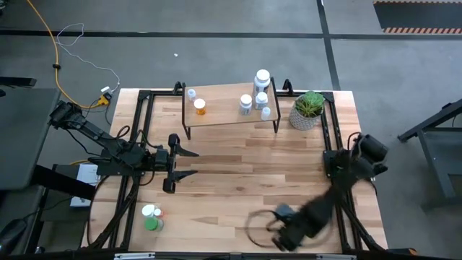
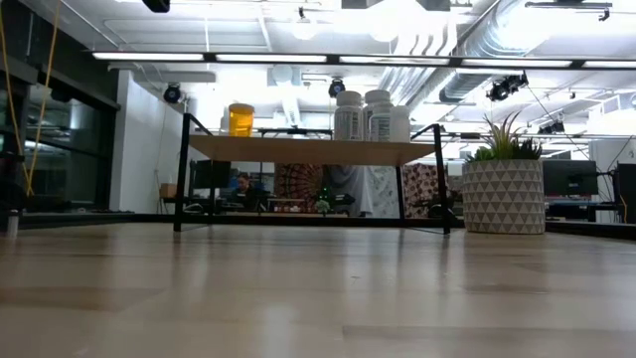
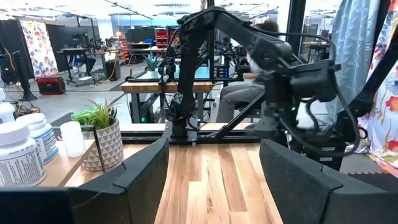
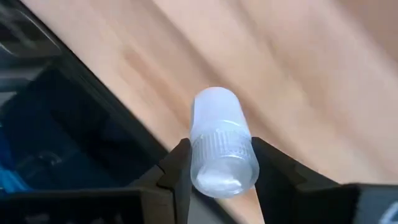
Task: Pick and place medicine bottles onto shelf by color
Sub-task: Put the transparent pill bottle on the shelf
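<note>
**Right hand gripping a white bottle at the near bench edge**

Right hand (image 4: 216, 163), low over the near right edge of the bench (image 1: 238, 162), is closed on a small white-capped bottle (image 4: 219, 146) clamped between its two fingers. Near left corner: a green bottle (image 1: 151, 224) beside a white-capped one (image 1: 149, 211). Left hand (image 1: 192, 163) waits mid-left, jaws wide apart, holding nothing. At the far edge, the shelf (image 1: 224, 113) carries an orange bottle (image 1: 200, 107) and several white bottles (image 1: 261, 81); a potted plant (image 1: 308, 110) stands just beside it.
</note>
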You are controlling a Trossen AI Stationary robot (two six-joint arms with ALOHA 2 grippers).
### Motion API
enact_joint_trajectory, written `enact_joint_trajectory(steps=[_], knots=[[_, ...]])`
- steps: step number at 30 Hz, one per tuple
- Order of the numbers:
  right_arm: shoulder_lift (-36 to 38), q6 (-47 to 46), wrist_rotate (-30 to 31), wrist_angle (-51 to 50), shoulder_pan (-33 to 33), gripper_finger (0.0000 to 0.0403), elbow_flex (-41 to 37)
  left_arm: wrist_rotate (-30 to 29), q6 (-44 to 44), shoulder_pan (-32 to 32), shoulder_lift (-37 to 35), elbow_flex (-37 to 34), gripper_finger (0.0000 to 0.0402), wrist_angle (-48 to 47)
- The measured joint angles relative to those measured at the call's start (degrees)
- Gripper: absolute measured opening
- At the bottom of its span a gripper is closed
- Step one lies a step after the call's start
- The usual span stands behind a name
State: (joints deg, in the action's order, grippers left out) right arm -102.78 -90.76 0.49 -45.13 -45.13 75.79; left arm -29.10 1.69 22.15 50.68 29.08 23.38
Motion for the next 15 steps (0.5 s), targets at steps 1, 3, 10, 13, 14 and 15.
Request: enact_joint_trajectory(steps=[1, 3, 10, 13, 14, 15], knots=[[0.0, 4.7, 0.4, 1.3, 2.4, 0.0118, 0.0, 0.0, 0.0, 0.0, 0.0, 0.0, 0.0243, 0.0], [0.0, 14.1, 0.4, 4.5, 7.3, 0.0118, 0.0, 0.0, 0.1, 0.0, 0.0, 0.0, 0.0243, 0.0], [0.0, 38.6, -0.6, -2.3, 22.0, 0.0118, 9.6, 0.0, 1.5, 0.0, 0.0, 0.0, 0.0243, 0.0], [0.0, 44.1, 5.0, -12.5, 26.4, 0.0118, 18.1, 0.0, 1.5, 0.0, 0.0, 0.0, 0.0243, 0.0], [0.0, 45.2, 7.5, -16.3, 27.7, 0.0118, 21.0, 0.0, 1.5, 0.0, 0.0, 0.0, 0.0243, 0.0], [0.0, 45.9, 9.9, -19.8, 29.1, 0.0118, 23.8, 0.0, 1.5, 0.0, 0.0, 0.0, 0.0243, 0.0]])
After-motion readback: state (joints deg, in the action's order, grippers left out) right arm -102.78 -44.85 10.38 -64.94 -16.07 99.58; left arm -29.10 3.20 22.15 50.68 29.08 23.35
